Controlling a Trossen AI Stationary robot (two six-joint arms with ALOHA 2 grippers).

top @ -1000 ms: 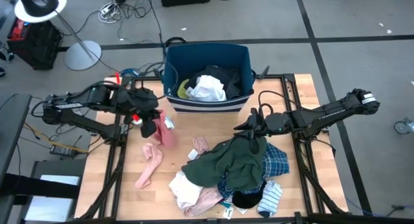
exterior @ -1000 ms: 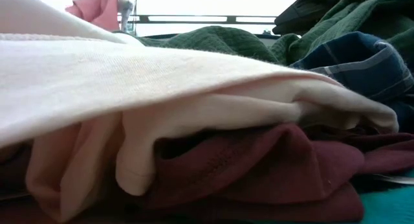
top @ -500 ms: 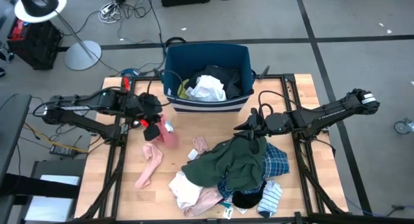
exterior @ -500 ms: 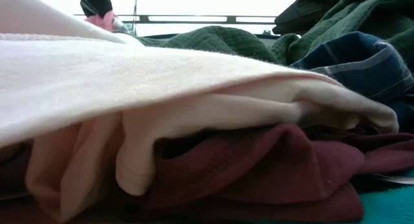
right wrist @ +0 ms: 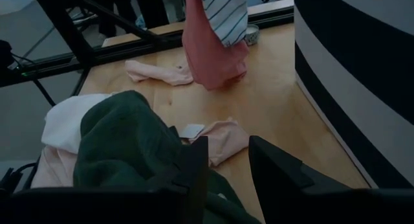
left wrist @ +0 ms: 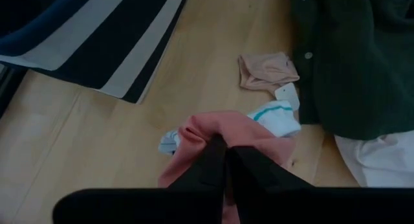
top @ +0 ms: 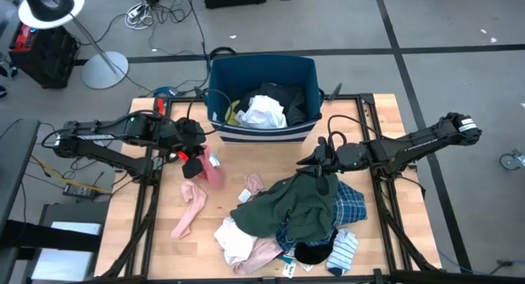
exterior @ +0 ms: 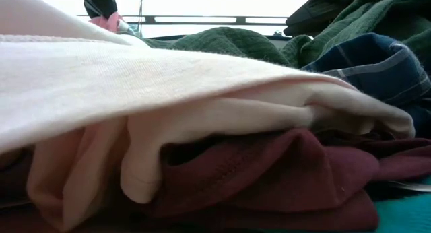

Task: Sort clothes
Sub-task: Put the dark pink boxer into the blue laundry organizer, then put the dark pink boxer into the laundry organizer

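Observation:
My left gripper (top: 195,162) is shut on a pink garment (top: 213,173) in front of the dark blue bin (top: 261,61), left of the heap. A striped sock (right wrist: 223,13) hangs against that garment. The heap has a dark green garment (top: 299,206) on top, with blue plaid (top: 353,203), cream (top: 234,239) and black (top: 312,253) pieces under and around it. My right gripper (top: 324,165) stands open at the heap's far edge, over the green garment (right wrist: 123,146). A long pink piece (top: 189,210) lies flat on the table. My left gripper pinches a bunched fold at the pink garment's top (left wrist: 208,134) between its two shut fingers, slanting down from the table's left. The garment hangs slack below the fingers (right wrist: 210,56). I cannot tell whether its lower end rests on the table. My right gripper has one finger (right wrist: 194,162) against the green garment's edge; I cannot tell whether it touches.
The bin holds white, black and yellow-green garments. A small pale pink piece (top: 253,184) lies between the two grippers. Bare wood shows at the table's left and near-left. Black frame rails (top: 148,210) run along both sides.
My left gripper has come down with the pink garment, which now hangs lower over the table, and has then kept still. Its fingers stay shut on the cloth.

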